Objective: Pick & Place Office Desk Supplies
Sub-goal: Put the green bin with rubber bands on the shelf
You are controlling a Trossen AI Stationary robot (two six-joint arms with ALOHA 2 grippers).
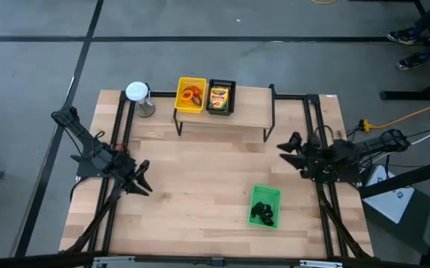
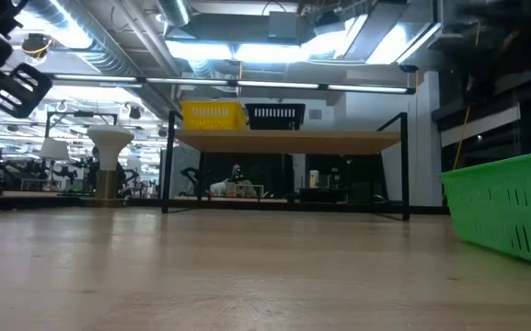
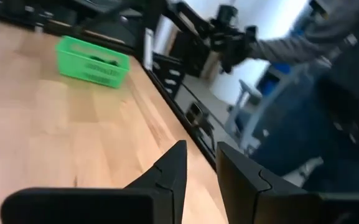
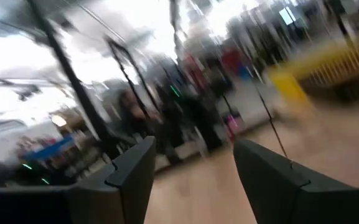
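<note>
Left hand [image 1: 141,181]: I am holding it over the near-left part of the table [image 1: 200,193], fingers [image 3: 173,171] a narrow gap apart, gripping nothing, touching nothing.

Right hand [image 1: 288,145]: I am keeping it over the right side of the table, just in from the edge, fingers [image 4: 135,168] spread wide with nothing between them.

Green tray [image 1: 264,206]: nearest holding, sitting on the table towards the near right. Small black clips [image 1: 262,214] are lying inside it in a dark cluster; I cannot count them.

Shelf [image 1: 226,119]: raised at the far edge of the table. The yellow tray [image 1: 191,96] on it is holding orange rings [image 1: 193,94]; I cannot make out any purple ones. Just beside it the black tray [image 1: 221,98] is holding a yellow printed crayon box [image 1: 219,97].

Grey cylinder [image 1: 141,99]: white round top, standing at the shelf's left end.

Progress, as I am judging it: every supply I can see is already lying in a tray and none is loose on the bare wood, so the sorting appears finished or close to it. Neither hand is carrying anything.
</note>
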